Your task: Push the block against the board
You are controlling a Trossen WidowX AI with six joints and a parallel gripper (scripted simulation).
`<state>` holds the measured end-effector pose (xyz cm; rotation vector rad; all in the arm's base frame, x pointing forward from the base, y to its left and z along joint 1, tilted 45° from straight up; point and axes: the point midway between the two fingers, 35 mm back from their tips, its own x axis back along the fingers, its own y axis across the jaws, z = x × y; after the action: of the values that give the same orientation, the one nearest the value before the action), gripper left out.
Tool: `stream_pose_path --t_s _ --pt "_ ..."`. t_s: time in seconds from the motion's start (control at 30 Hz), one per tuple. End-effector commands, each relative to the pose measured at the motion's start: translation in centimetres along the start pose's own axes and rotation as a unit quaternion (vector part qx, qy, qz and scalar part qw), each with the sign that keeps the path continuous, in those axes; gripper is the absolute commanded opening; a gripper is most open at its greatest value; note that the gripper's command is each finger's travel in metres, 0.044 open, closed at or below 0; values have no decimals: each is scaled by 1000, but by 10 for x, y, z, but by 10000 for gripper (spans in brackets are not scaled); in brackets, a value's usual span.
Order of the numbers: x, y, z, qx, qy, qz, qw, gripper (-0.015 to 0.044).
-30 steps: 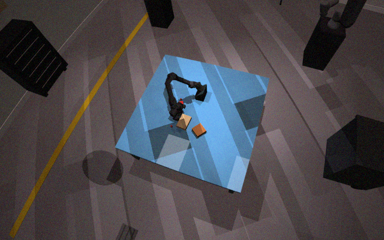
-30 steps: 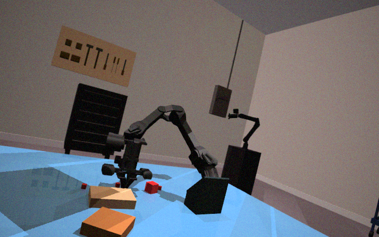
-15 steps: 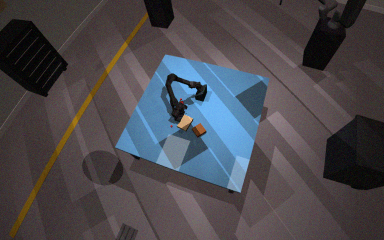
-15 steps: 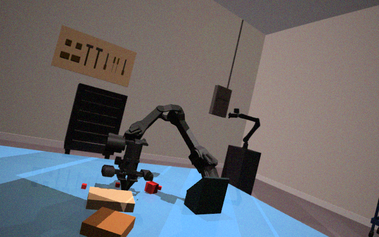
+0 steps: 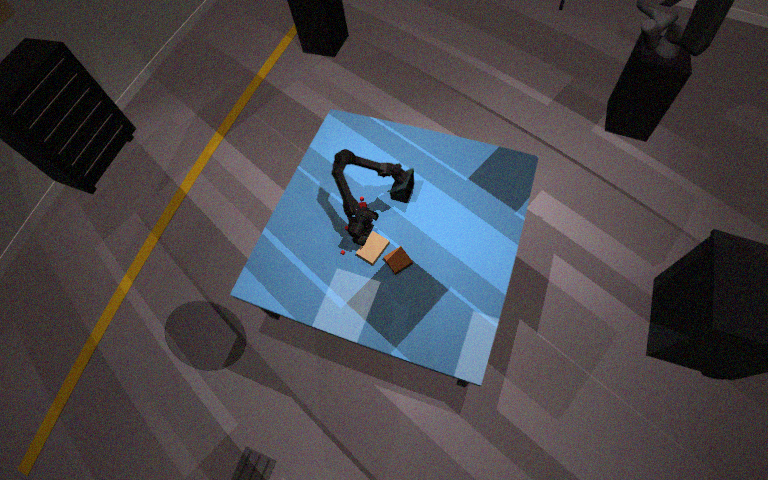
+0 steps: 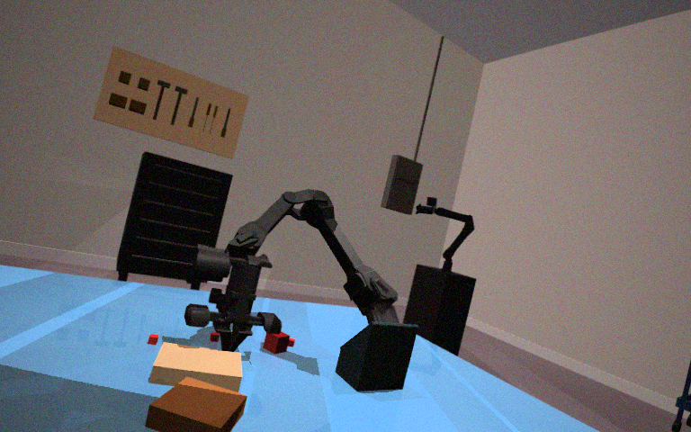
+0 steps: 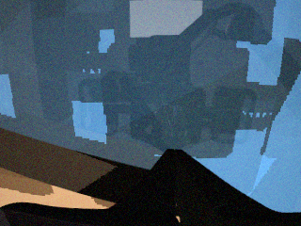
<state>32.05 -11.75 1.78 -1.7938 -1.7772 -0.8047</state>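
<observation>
The light tan board (image 5: pixel 373 247) (image 6: pixel 198 359) (image 7: pixel 71 198) lies flat on the blue table. The square brown block (image 5: pixel 398 260) (image 6: pixel 196 402) lies flat beside it, turned at an angle to it. One corner of the block points toward the board's long side, and no whole side lies against it. Whether that corner touches cannot be told. My gripper (image 5: pixel 361 242) (image 6: pixel 231 349) (image 7: pixel 173 156) is shut and empty. Its tips are low at the board's side away from the block, close against it; contact is not clear. In the wrist view the fingers partly cover the board.
A larger red cube (image 6: pixel 275 342) with a small red cube (image 6: pixel 291 342) beside it lies between the gripper and the arm's base (image 5: pixel 402 186) (image 6: pixel 379 359). Small red cubes (image 5: pixel 342 252) (image 6: pixel 152 338) also lie behind the board. The table (image 5: pixel 481 254) (image 6: pixel 484 402) carries moving-looking shadows.
</observation>
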Motion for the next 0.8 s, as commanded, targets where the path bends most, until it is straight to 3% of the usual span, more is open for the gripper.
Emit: stream_pose_path --t_s 0.0,0.77 --pt "-1 1 8 -1 3 1 1000 0" --pt "0 10 38 -1 4 1 1000 0"
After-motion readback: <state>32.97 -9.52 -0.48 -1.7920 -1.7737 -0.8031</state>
